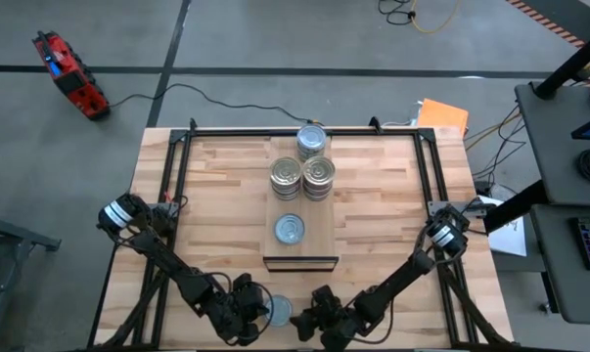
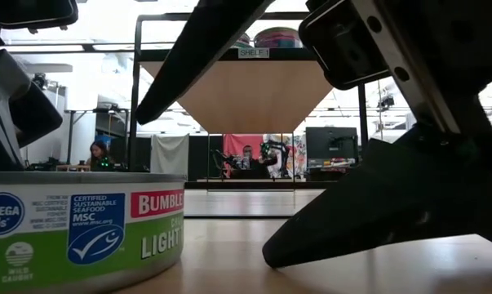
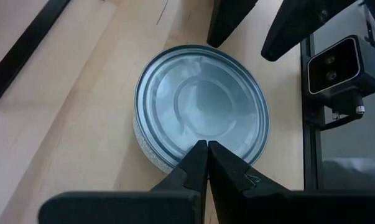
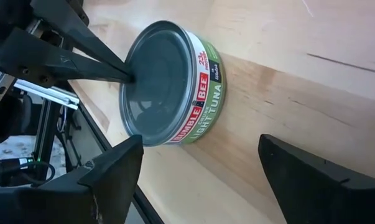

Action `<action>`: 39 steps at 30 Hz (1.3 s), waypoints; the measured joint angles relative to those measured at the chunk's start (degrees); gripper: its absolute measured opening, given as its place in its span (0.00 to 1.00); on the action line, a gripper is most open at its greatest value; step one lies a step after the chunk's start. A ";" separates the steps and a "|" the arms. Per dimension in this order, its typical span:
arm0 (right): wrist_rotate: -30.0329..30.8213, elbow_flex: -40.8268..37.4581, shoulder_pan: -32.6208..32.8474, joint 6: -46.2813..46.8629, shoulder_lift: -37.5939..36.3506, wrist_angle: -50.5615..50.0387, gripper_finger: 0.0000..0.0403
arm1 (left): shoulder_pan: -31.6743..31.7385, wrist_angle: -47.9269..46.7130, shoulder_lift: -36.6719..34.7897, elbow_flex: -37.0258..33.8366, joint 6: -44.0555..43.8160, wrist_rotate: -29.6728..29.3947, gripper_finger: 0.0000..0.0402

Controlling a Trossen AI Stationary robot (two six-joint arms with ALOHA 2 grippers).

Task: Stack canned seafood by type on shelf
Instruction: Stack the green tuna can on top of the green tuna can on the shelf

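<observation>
item: tuna tin (image 3: 201,112), short and round, pale blue-grey top, green and white label with red band. location: lying flat on the wooden table (image 1: 392,210), at the near edge between the two claws, off the shelf. in the low view (image 2: 82,233) it fills the lower left corner, sitting on the table surface.

item: left claw (image 3: 206,149), clenched, fingers pressed together with nothing between them. the joined tips rest over the rim of the tuna tin's top, touching or just above it; which, cannot tell. in the high view (image 1: 248,305) it sits just left of the tin.

item: right claw (image 4: 199,165), released, fingers spread wide and holding nothing. the tuna tin lies just beyond the gap between them, clear of both fingers. in the high view (image 1: 314,311) it sits just right of the tin.

item: shelf (image 1: 319,240), narrow pale plank platform with dark front edge, lying along the middle of the table.

item: blue-grey tin (image 1: 290,230), single, on the near half of the shelf.

item: silver-topped tins, three tops visible: one (image 1: 286,179) at the shelf's left, one (image 1: 319,176) just beside it on the right, one (image 1: 312,141) at the far end. whether each is a stack of several, cannot tell from above.

item: red tool (image 1: 71,74), on the floor beyond the table's far left corner.

item: people, seated in the room behind, seen small in the low view.
</observation>
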 joint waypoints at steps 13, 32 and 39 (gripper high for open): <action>-1.08 -0.02 -1.30 -3.28 0.00 1.85 0.76 | -1.90 0.39 0.03 -1.54 -3.59 -2.08 0.00; -3.88 -0.07 -2.24 -5.14 0.00 2.91 0.80 | -3.27 10.40 5.06 -1.57 -7.33 -3.62 0.00; -4.83 -0.07 -2.24 -4.80 -0.02 2.06 0.79 | -3.20 5.66 0.27 -1.84 -2.59 -2.68 0.00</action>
